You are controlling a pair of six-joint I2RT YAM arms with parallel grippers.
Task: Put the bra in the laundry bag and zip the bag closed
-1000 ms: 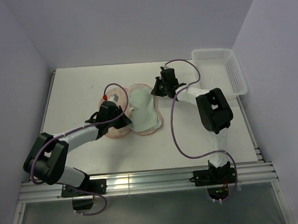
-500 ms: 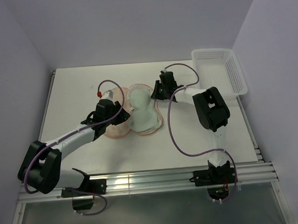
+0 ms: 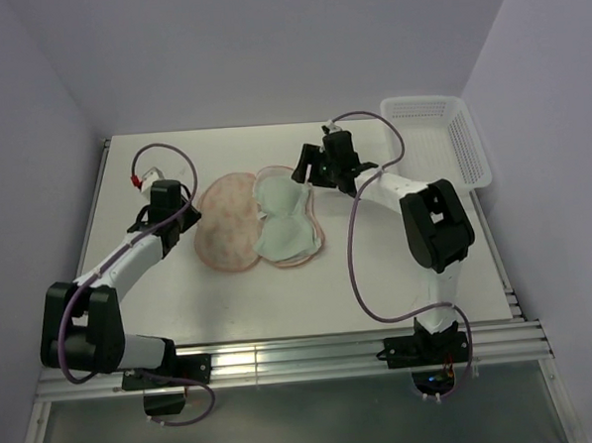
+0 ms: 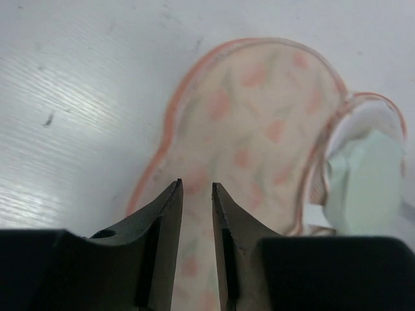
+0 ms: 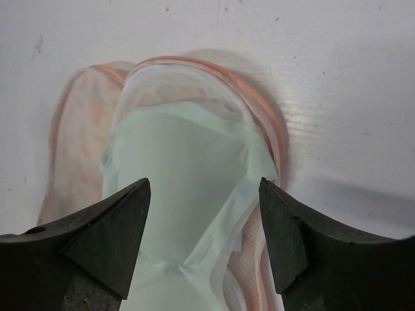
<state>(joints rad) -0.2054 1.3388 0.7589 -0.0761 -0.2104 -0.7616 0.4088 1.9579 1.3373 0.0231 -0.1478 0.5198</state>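
The laundry bag (image 3: 231, 220) lies opened out mid-table, its printed cream-pink half (image 4: 259, 116) on the left. The pale mint bra (image 3: 281, 222) rests in the right half, inside the orange rim (image 5: 259, 110). My left gripper (image 3: 176, 210) hovers just left of the bag. In the left wrist view its fingers (image 4: 196, 188) stand a narrow gap apart over the printed fabric, holding nothing. My right gripper (image 3: 305, 171) is at the bag's far right end. Its jaws (image 5: 204, 188) are spread wide above the bra (image 5: 175, 162), which they do not touch.
A white perforated plastic basket (image 3: 436, 140) stands at the far right corner of the table. Purple cables loop from both wrists. White walls close in the table on three sides.
My left gripper has let go of the bag's left half and drawn back to the left. My right gripper has opened wide and backed slightly off the bag's far end.
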